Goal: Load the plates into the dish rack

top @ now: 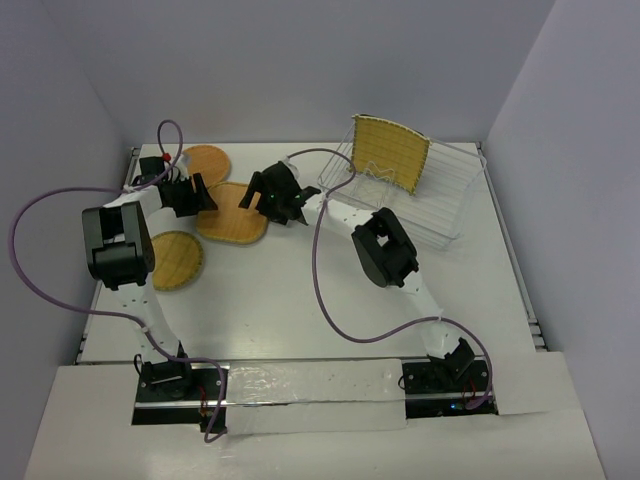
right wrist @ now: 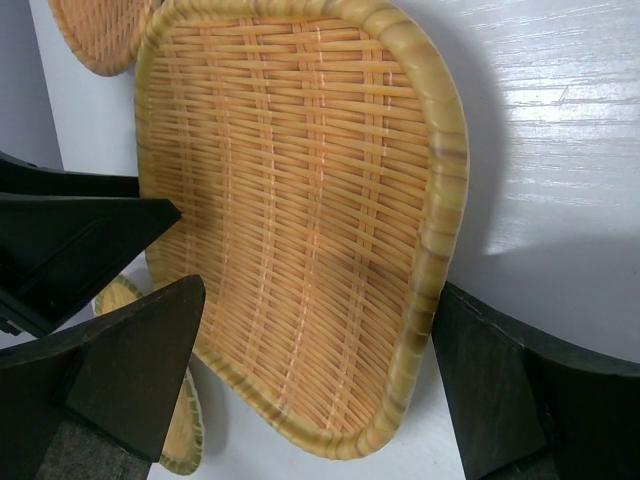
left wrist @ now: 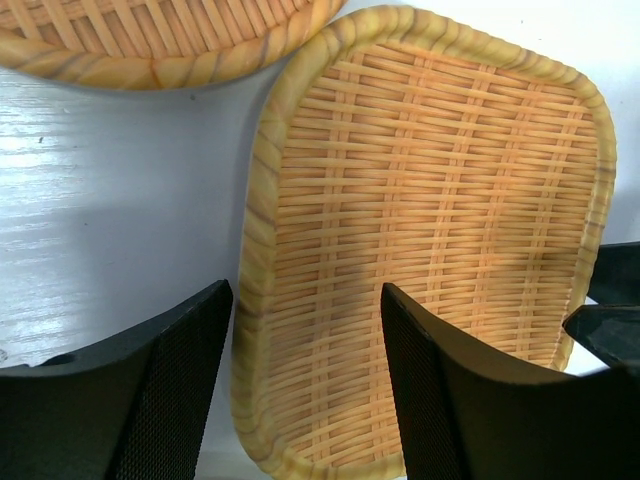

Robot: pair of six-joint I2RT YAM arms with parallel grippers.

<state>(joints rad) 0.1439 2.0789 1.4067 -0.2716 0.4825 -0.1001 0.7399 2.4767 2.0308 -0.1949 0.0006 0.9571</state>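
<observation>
The orange rounded-square plate (top: pixel 232 212) lies on the table between my two grippers. My left gripper (top: pixel 195 195) is open at its left edge; in the left wrist view (left wrist: pixel 305 370) the rim (left wrist: pixel 255 300) runs between the two fingers without touching either. My right gripper (top: pixel 275 195) is open at the plate's right side and straddles a corner of it (right wrist: pixel 315 360). An orange round plate (top: pixel 205 162) lies behind, and a yellow round plate (top: pixel 175 260) lies nearer. The yellow woven square plate (top: pixel 390 152) stands upright in the dish rack (top: pixel 445 200).
The wire rack sits at the back right, near the right wall. The left arm's body (top: pixel 118 245) hangs over the table's left side, beside the yellow round plate. Purple cables (top: pixel 320 280) loop across the table. Each wrist view shows the other gripper's fingers (left wrist: pixel 610 300) (right wrist: pixel 60 240) close by.
</observation>
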